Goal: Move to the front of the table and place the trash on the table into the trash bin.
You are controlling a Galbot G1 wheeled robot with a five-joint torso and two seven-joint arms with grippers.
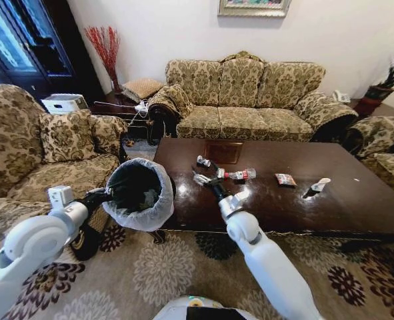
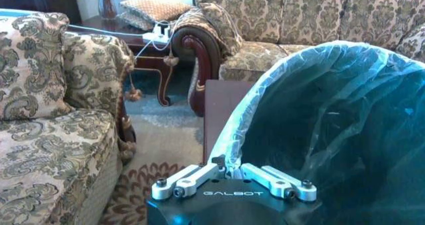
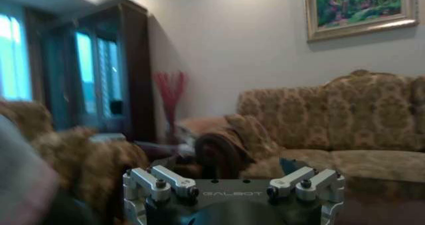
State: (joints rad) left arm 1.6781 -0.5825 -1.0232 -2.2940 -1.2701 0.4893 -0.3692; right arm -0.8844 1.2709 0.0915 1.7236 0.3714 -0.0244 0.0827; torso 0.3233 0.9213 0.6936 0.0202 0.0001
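The trash bin (image 1: 138,195), dark with a white bag over its rim, hangs beside the table's (image 1: 357,207) near left corner, its mouth tilted up. My left gripper (image 1: 107,195) is shut on the bin's rim (image 2: 234,150); the left wrist view shows the left gripper (image 2: 229,171) pinching the bag edge. Over the table's left part, my right gripper (image 1: 203,171) stands open and holds nothing, just left of a clear bottle with a red label (image 1: 240,175). Seen from the right wrist, that gripper (image 3: 232,177) has its fingers (image 3: 159,179) spread wide. Farther right lie a snack wrapper (image 1: 285,179) and a white cup piece (image 1: 320,184).
A patterned sofa (image 1: 250,100) stands behind the table and an armchair (image 1: 43,153) to the left, close to the bin. Another armchair (image 1: 383,143) is at the right. A side table (image 1: 127,107) with cables fills the back left corner. Patterned carpet (image 1: 177,267) lies under me.
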